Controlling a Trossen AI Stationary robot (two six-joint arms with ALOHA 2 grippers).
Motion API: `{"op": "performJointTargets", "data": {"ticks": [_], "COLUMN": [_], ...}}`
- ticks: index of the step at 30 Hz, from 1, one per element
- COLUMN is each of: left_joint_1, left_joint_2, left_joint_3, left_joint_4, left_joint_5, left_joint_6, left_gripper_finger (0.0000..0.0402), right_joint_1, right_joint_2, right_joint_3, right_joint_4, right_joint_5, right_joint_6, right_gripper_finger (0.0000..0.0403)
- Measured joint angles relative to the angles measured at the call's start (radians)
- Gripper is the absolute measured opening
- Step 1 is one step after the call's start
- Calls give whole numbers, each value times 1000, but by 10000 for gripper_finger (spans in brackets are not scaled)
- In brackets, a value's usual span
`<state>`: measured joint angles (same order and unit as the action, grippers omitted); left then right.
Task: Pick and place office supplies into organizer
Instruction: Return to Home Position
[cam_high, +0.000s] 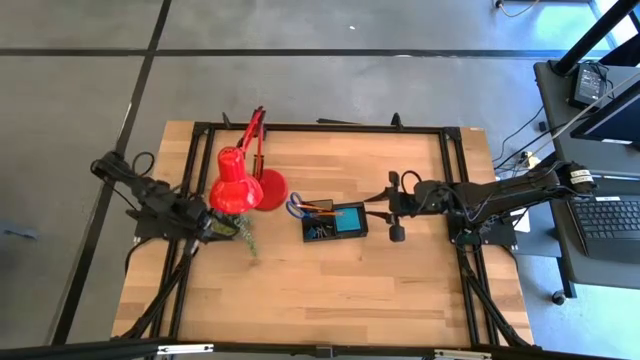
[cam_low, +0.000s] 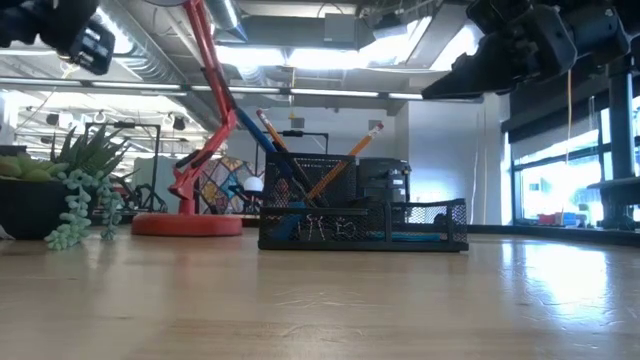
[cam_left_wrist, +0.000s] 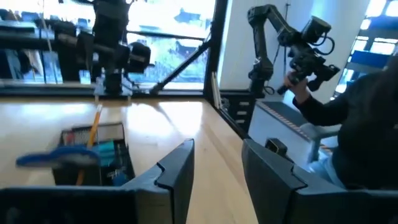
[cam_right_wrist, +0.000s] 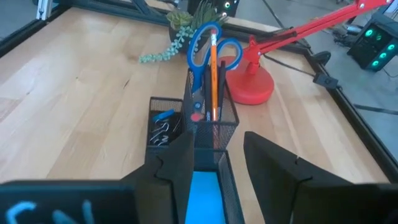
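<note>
The black mesh organizer (cam_high: 335, 222) stands mid-table. Blue-handled scissors (cam_right_wrist: 205, 46), orange pencils (cam_right_wrist: 213, 68) and a dark pen stand upright in its tall cup. Binder clips (cam_right_wrist: 163, 130) lie in a low compartment, and a light-blue note pad (cam_right_wrist: 202, 193) in another. My right gripper (cam_right_wrist: 217, 140) hovers open just right of the organizer, above its note-pad end, pointing at it. My left gripper (cam_left_wrist: 217, 149) is open with nothing between its fingers. It is raised at the table's left, by the lamp head, pointing across toward the organizer (cam_left_wrist: 93, 155).
A red desk lamp (cam_high: 240, 185) stands left of the organizer, its base (cam_right_wrist: 252, 84) close behind the tall cup. A small potted plant (cam_low: 60, 190) trails stems by the left gripper. A black frame rail (cam_high: 320, 128) edges the table. A person (cam_left_wrist: 360, 124) sits beyond the table's edge.
</note>
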<state>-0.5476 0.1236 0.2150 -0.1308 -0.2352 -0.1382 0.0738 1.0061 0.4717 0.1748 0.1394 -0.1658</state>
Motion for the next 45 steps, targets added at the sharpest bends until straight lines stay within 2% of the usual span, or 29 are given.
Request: {"op": "performJointTargets", "data": {"ticks": [4,8,13,18,24,26,29,35,45], "left_joint_1": [0,1,15,68,232,300,401,597,857], "left_joint_2": [-125,-122,-123,-123,-121,-121,-121,-109,-118], "left_joint_3": [0,5,6,6,5,5,4,4,4], "left_joint_4": [-141,-204,-263,-262,-250,-243,-201,2,-77], "left_joint_5": [-39,-235,-540,-586,-786,-780,-719,-453,-378], "left_joint_6": [-39,-32,-47,-48,-77,-74,-27,182,186], "left_gripper_finger": [130,130,130,130,130,130,130,130,130], "right_joint_1": [0,-2,-15,-38,-65,-70,-80,-91,-91], "right_joint_2": [0,0,0,0,0,0,0,1,1], "right_joint_3": [0,-1,-1,-1,-1,-1,-1,-1,-1], "right_joint_4": [-25,-25,-26,-28,-24,-21,-13,-18,-21], "right_joint_5": [0,-2,-1,-1,1,0,0,0,0], "right_joint_6": [3,0,3,0,3,1,-2,4,4], "right_gripper_finger": [145,145,145,145,145,145,145,145,145]}}
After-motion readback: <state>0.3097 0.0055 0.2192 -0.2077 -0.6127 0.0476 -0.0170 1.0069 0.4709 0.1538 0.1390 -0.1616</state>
